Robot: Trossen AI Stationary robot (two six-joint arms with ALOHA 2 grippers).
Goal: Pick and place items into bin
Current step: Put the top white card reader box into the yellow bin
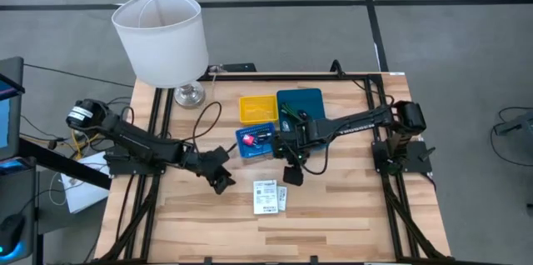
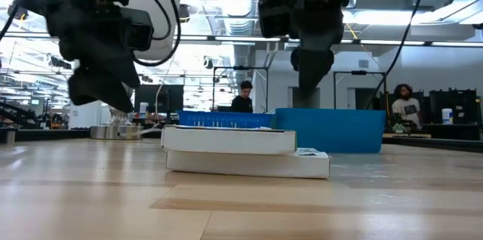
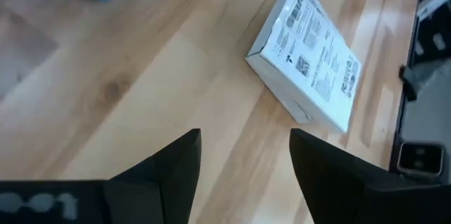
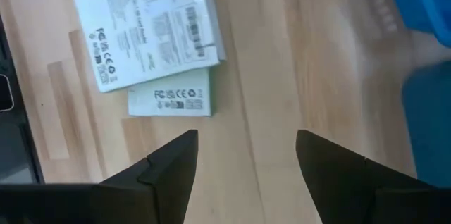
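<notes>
Two white packets (image 1: 268, 196) lie stacked just in front of the blue bin (image 1: 255, 140). Both the left gripper (image 1: 221, 182) and right gripper (image 1: 291, 173) hover beside the stack, fingers spread and empty; the right should descend squarely, pinching the top packet's edges.

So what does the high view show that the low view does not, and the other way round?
Only the high view shows the yellow tray, the white lampshade and the red-pink bit in the small blue tray. Only the low view shows two people in the room behind. Both show the stacked white packets on the table and both hands, left and right, empty above it.
</notes>
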